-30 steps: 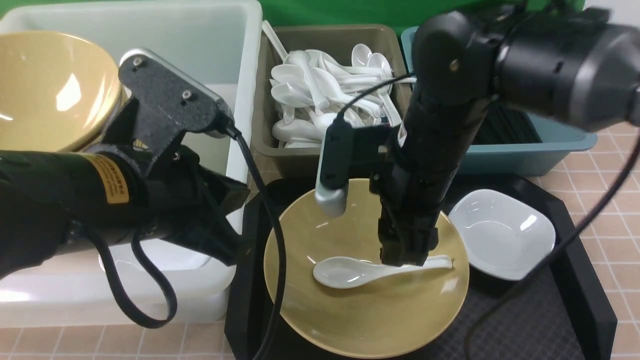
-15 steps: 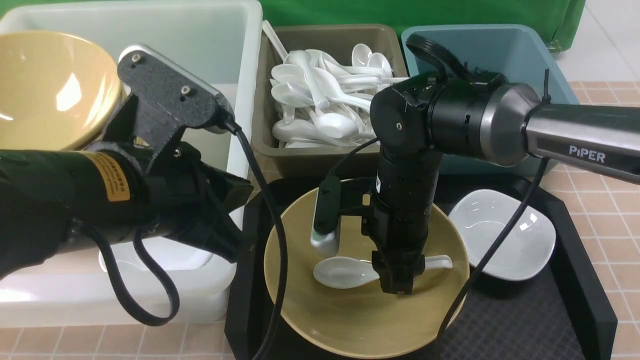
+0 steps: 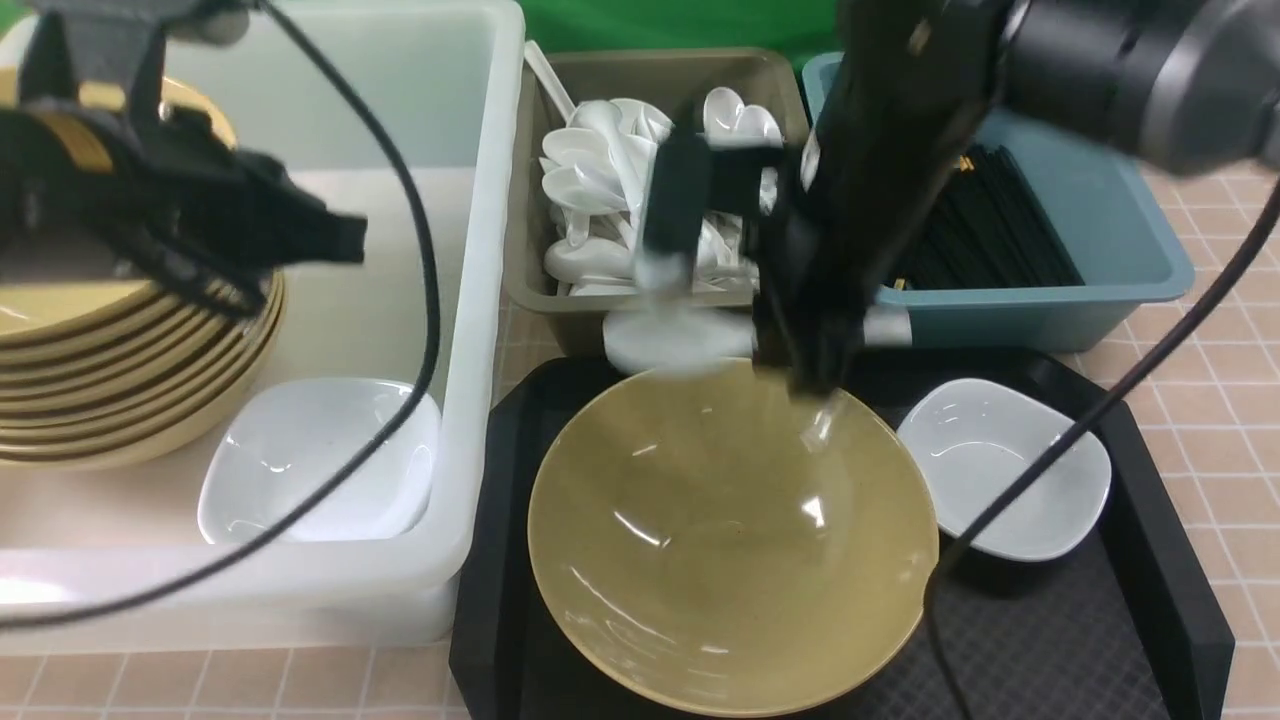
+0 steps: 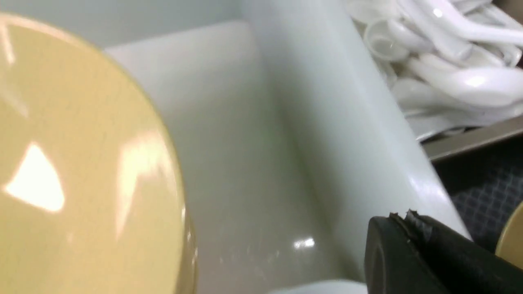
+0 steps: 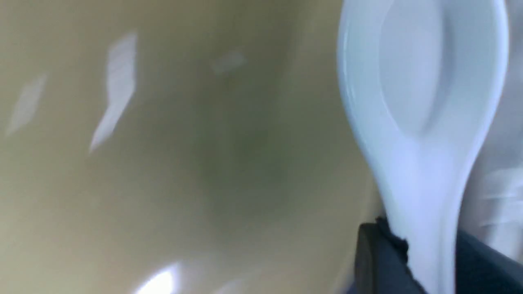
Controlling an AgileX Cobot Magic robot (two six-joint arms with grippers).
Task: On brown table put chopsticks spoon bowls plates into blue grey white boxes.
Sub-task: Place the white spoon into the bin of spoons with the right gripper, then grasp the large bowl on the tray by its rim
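Right hand clamps spoon by its handle above the bowl.

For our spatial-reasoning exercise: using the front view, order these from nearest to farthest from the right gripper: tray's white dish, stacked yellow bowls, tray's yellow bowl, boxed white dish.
1. Tray's yellow bowl, just below the right gripper.
2. Tray's white dish, to its right.
3. Boxed white dish, left.
4. Stacked yellow bowls, far left.

A robot test bench in a lab-like room: green cloth backdrop behind a tiled table, where a white tub, grey tub and blue tub hold sorted tableware beside a black tray.
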